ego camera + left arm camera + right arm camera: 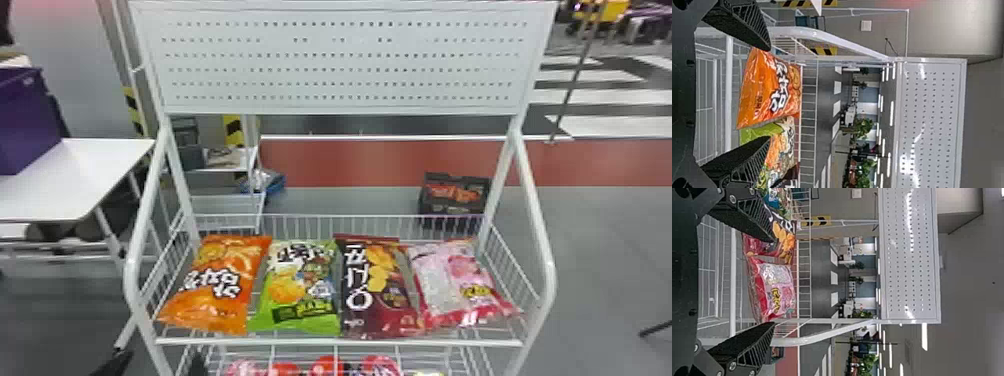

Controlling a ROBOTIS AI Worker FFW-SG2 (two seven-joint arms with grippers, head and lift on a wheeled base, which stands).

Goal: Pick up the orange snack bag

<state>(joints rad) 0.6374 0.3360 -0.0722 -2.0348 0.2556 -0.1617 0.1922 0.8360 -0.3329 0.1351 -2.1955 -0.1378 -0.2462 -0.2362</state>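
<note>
Your left claw [768,93] and right claw [773,282] gape empty. Orange snack bag [220,287] likely light, slick, crushable; squeeze gently across middle.

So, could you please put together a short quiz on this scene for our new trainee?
1. True or false: the left gripper has its fingers apart.
2. Which bag lies right next to the orange snack bag? (a) the pink one, (b) the green one, (c) the dark brown one.
3. Fill in the blank: on the robot's own sides, the orange snack bag lies at the ____ end of the row in the wire basket.

Key: 1 true; 2 b; 3 left.
</note>
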